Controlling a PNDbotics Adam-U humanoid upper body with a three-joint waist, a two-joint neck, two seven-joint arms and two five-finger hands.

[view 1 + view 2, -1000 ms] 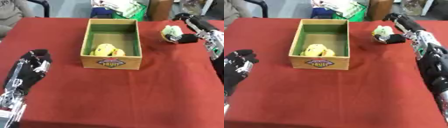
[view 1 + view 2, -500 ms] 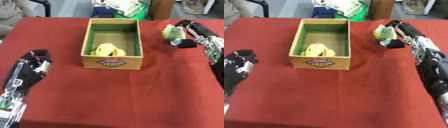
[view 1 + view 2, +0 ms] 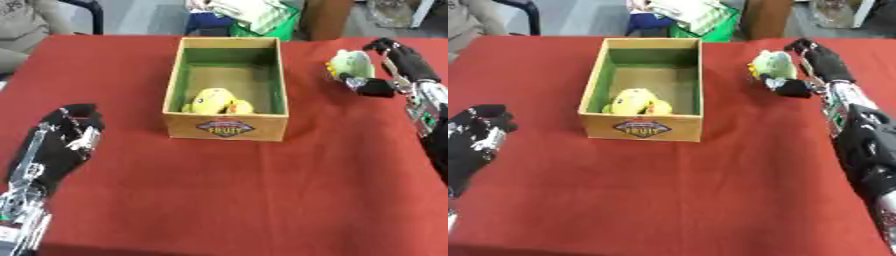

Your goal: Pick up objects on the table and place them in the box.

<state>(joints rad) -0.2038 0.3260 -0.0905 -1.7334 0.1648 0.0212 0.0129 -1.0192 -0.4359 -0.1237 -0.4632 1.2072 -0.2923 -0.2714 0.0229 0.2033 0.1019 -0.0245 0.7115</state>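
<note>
While open, right hand [image 3: 389, 67] around toy [image 3: 352, 63]

Matt red cloth table [image 3: 219, 195]; printed cardboard-looking box [image 3: 226, 125]; soft-looking yellow toy [image 3: 210, 101].

Robot hand [image 3: 391, 70] around toy [image 3: 351, 63] (green).
</note>
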